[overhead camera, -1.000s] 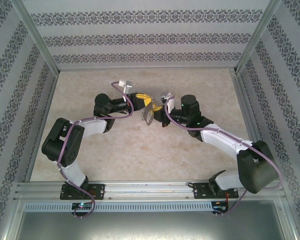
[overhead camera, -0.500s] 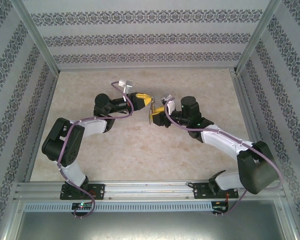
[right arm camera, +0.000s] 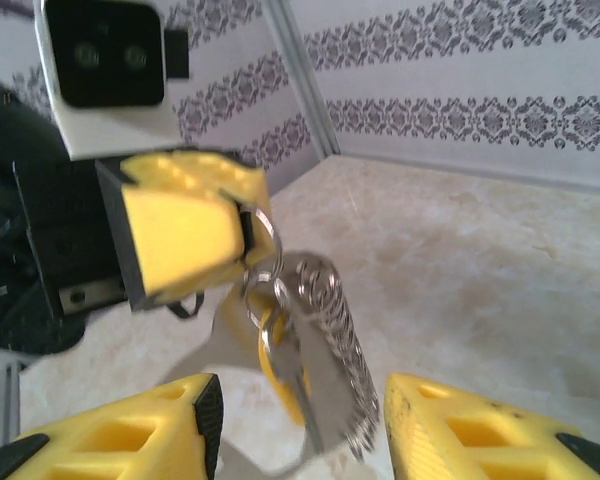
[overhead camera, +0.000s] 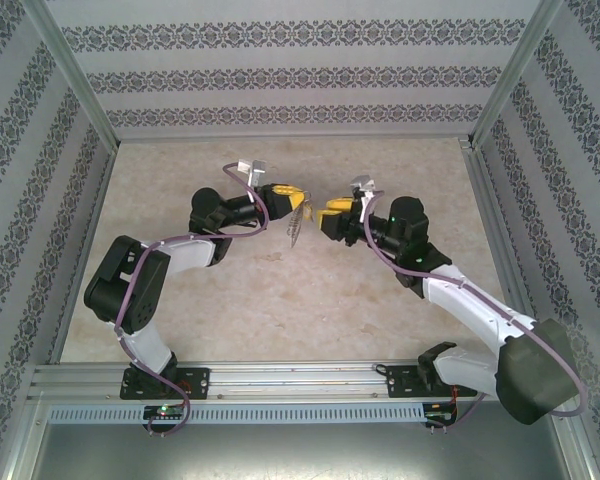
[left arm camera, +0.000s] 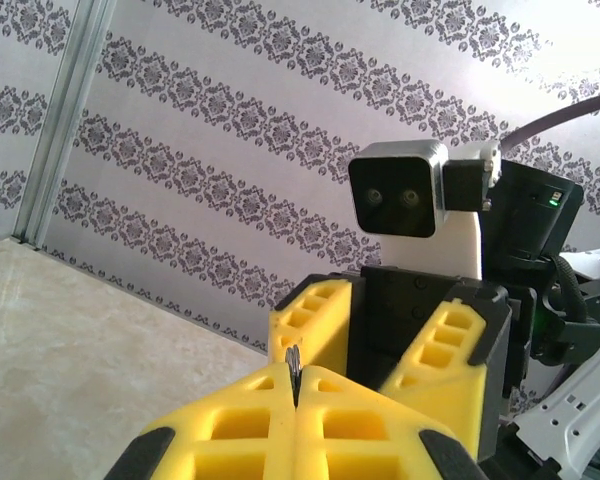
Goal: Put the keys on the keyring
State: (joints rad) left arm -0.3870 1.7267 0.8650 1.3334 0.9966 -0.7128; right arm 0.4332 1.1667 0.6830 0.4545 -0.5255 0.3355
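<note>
The keyring [right arm camera: 325, 330] was a grey metal loop with a short silvery chain [right arm camera: 342, 340] of linked rings down one side. A small key [right arm camera: 272, 350] with a gold-coloured end hung among them, too blurred to make out further. The bundle dangled straight below the left hand [overhead camera: 292, 203], whose yellow fingers [left arm camera: 250, 430] were pressed together on its top edge, holding it clear of the worktop [overhead camera: 280, 320]. The right hand [overhead camera: 323, 213] faced the left hand from just beside it, its two fingers [right arm camera: 130, 440] standing apart with nothing between them, not touching the keyring.

Beneath the left hand lay a pale beige, marbled worktop. Behind it and to either side rose walls [overhead camera: 280, 80] papered in grey bands of dark ornament, with aluminium posts [overhead camera: 505, 80] at the corners.

Counted: two arms, two hands, one keyring, one chain, one key.
</note>
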